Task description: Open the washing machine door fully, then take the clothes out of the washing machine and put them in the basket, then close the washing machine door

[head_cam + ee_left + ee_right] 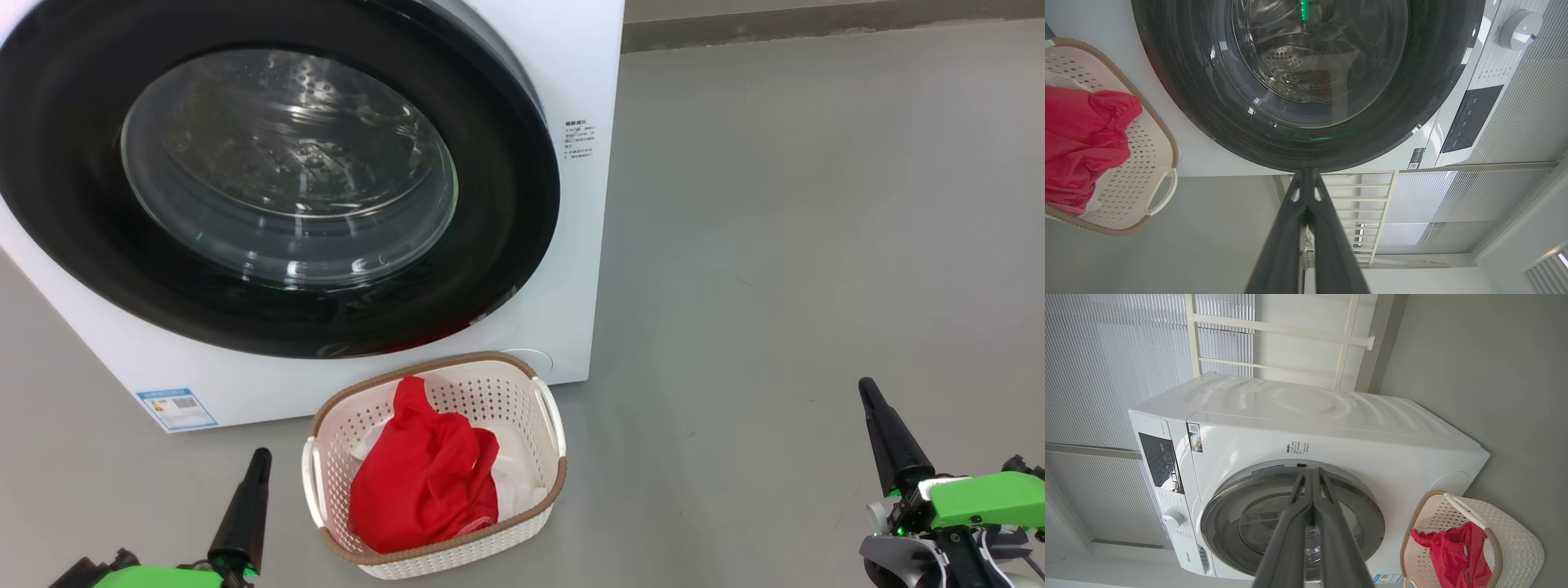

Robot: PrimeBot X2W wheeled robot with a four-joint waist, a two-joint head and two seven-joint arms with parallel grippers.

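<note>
Looks like the tail of the last step, with the door work seemingly done. At lower left of the head view, the left gripper [260, 457]: two long dark fingers pressed together, empty, pointing up and slightly right, well above the grey floor [775, 245] and touching nothing. Just beyond, the big white front-loading washing machine [575, 245], its large round washing machine door of glossy black rim and bulging clear glass [282, 188] lying against the front, closed by the look of it; no gap to be made out from the right wrist view. Behind the glass in the left wrist view, the perforated steel drum [1290, 69] and a dim reddish patch [1323, 77], reflection or leftover garment impossible to tell. On the floor just beside the machine's front, toward its right corner, the small cream-white perforated plastic basket with brown woven-look rim [441, 361], holding the clothes, a bright red garment bunched over white fabric [424, 482]. Well to the right, the right gripper [869, 392], fingers likewise shut on nothing, tilted up and slightly left above its green-cased wrist [980, 498], well apart from basket and door. Calls next for little, judging from this: perhaps a gentle push on the black rim to be sure of the catch, and a look through the glass to rule out a garment left inside.
</note>
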